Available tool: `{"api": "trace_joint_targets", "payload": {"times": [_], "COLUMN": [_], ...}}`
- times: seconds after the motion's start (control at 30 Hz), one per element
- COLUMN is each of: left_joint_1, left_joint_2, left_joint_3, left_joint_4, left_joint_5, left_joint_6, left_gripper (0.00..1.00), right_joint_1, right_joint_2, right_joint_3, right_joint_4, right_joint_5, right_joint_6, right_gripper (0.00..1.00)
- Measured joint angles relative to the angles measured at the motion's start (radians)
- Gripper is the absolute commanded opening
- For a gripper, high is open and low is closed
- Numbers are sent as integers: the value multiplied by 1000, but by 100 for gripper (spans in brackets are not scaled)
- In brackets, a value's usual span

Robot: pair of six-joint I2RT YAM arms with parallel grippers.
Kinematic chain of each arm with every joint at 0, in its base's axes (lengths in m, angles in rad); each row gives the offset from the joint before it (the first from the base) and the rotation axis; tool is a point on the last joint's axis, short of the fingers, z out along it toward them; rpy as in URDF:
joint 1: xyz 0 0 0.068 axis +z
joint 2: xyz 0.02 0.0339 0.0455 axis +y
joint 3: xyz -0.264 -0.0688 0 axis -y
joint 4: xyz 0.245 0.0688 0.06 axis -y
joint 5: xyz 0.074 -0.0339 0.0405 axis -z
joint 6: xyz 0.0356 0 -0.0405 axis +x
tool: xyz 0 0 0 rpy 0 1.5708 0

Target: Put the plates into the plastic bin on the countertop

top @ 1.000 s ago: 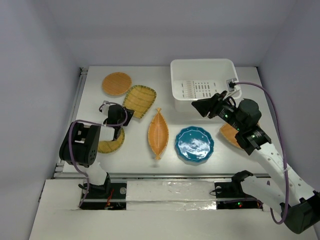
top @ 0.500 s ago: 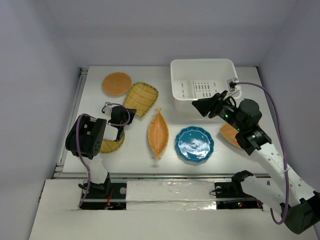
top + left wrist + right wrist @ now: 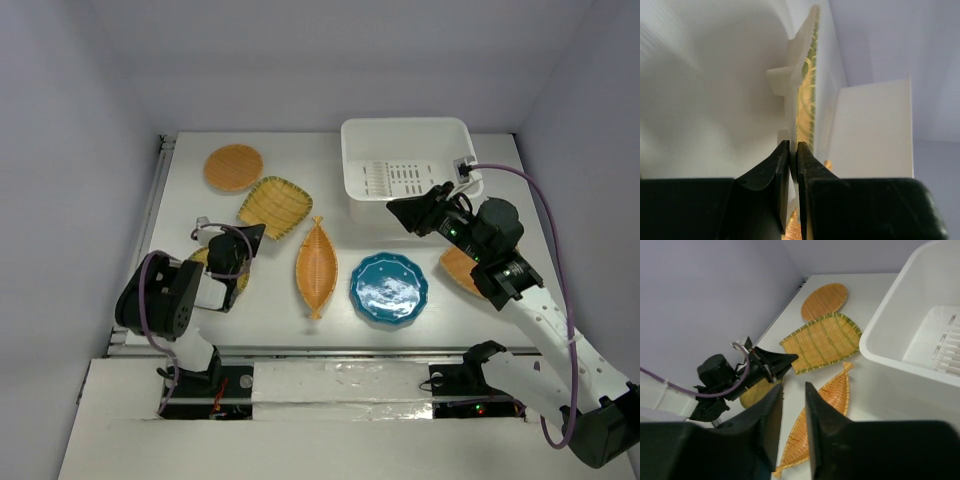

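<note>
Left tool point(image 3: 255, 233): near the left edge of the counter point(image 3: 190, 205), its two black fingers drawn in to a thin slit and pinching the near-left corner of the fan-shaped plate point(image 3: 277, 205); the left wrist view shows that plate edge-on in the slit.
Fan-shaped plate: yellow weave with a green border, left of the counter's middle; I cannot tell whether it is lifted off the surface.
Right tool point(image 3: 395, 208): hangs over the counter just off the near-left corner of the plastic bin point(image 3: 405, 123), its fingers a narrow gap apart with nothing between them.
Plastic bin: white, at the far edge toward the right corner, with no plate inside.
Round orange plate point(image 3: 233, 167): toward the far-left corner, just beyond the fan-shaped plate.
Leaf-shaped plate point(image 3: 316, 266): middle of the counter, lying lengthwise from far edge to near edge.
Teal scalloped plate point(image 3: 389, 288): just right of the leaf-shaped plate, toward the near edge.
Yellow woven plate point(image 3: 237, 284): near-left part of the counter, mostly hidden under the left arm point(image 3: 165, 290).
Orange woven plate point(image 3: 457, 268): toward the right edge, partly hidden under the right arm point(image 3: 520, 290).
</note>
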Motion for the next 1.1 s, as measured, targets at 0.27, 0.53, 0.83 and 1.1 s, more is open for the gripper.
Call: {"api": "trace_joint_targets", "payload": {"times": [0.27,0.53,0.83,1.1], "left_joint_1": [22,45,50,25], "left_joint_2": [-441,-799,-846,-798], "left_joint_3": [-49,8,44,53], "left_joint_4": [-230,-443,-480,-325], "left_joint_5": [-30,-34,246,475], "left_joint_6": [140,273,229,124], "left_gripper": [0,0,0,0], "right_joint_1": [0,9,18,18], "right_joint_2": [11,98,223,293], "right_joint_3": [-1,0,23,60], "right_joint_4": [2,50,93,112], "right_joint_5": [-14,-48,-60,-27], "right_joint_6": [-2,30,40,58], "right_gripper": [12,66,91,93]}}
